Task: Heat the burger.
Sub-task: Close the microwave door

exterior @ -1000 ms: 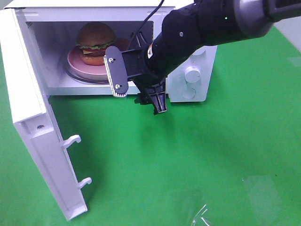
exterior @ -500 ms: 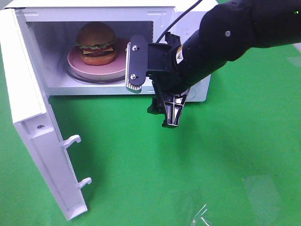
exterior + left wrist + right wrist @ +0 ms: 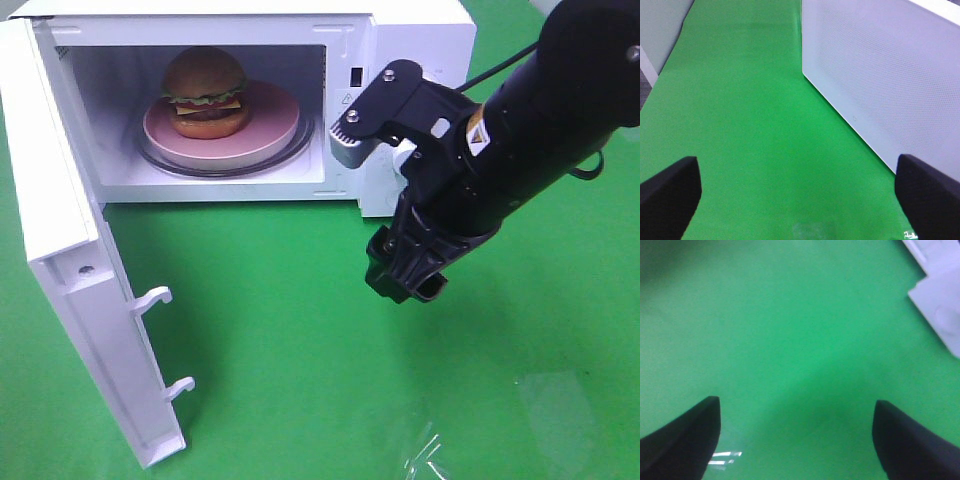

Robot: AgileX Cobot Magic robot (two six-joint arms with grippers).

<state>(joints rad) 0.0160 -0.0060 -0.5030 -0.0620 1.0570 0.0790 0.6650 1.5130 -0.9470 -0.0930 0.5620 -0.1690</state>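
burger sits on the pink plate inside the microwave, door wide open; right claw and left claw both spread, empty; I'd nudge the door shut from its outer face, slowly

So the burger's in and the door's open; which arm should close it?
Left, likely: the left tool is open beside a white panel, apparently the open door's outside, ready to push. The right tool hangs empty by the control panel.
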